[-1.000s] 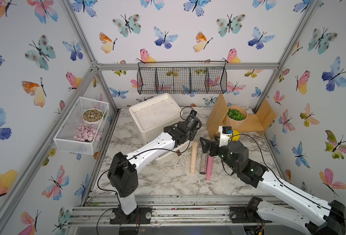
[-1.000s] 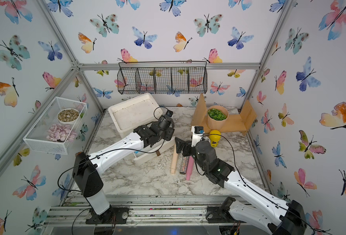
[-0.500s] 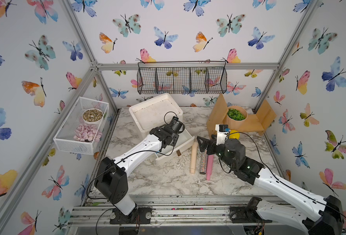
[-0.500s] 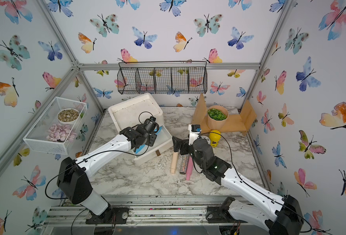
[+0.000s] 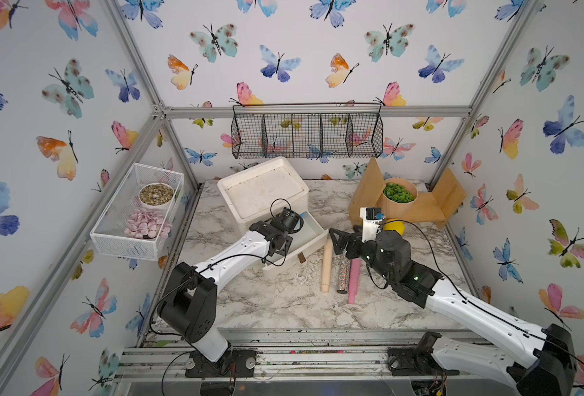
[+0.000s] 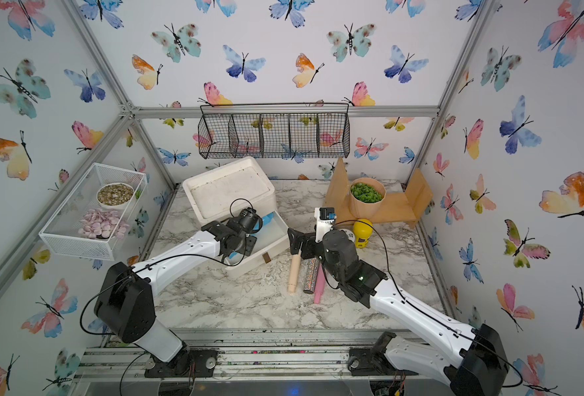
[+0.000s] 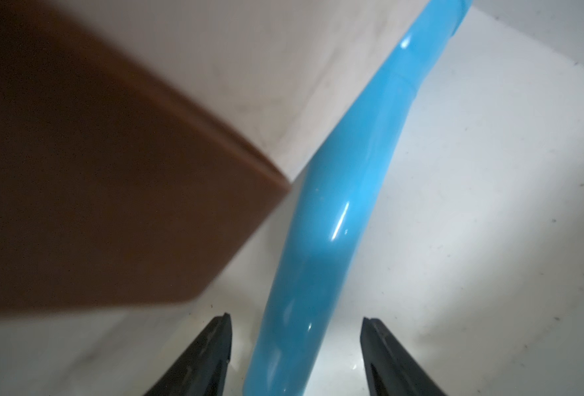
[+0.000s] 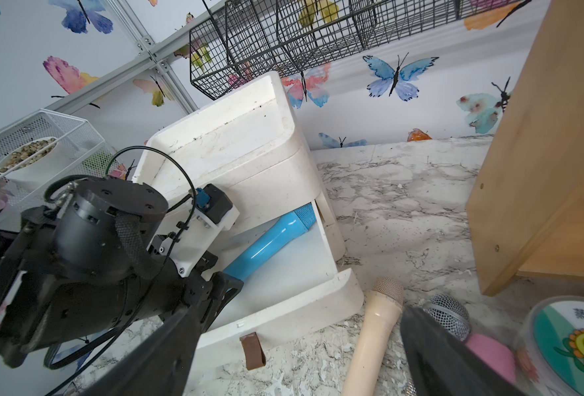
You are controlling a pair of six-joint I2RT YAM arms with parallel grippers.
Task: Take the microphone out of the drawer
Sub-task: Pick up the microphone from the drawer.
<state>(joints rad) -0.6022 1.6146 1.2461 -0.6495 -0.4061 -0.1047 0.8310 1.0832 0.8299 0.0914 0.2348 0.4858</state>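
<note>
Far left of frame: white mesh basket on the wall, holding a bowl of pebbles and a heap of pale pink pieces.

Left of centre: white drawer unit on the marble surface. Its drawer is pulled open, with a brown pull tab on the front. The blue microphone lies inside the drawer on the diagonal, mesh head toward the unit, handle toward the front. Both top views show only a sliver of blue past the arm.

The left hand is down in the drawer at the handle end. Left wrist view: jaws apart, 1 finger on each side of the blue handle, white drawer floor visible in both gaps. So it's released, not gripping. The mic rests on the drawer floor.

Centre, just right of the drawer front: 3 more mics lie side by side on the surface: beige microphone, glittery silver microphone, pink microphone. The right hand hangs over their head ends, jaws spread wide, nothing in it.

Right of that: yellow object, partly hidden behind the right wrist, can't tell what it is. Round tin with a sun label sits beside the pink mic's head.

Upper right: wooden stand with a pot of green plants. Top centre, on the back wall: black wire basket.
</note>
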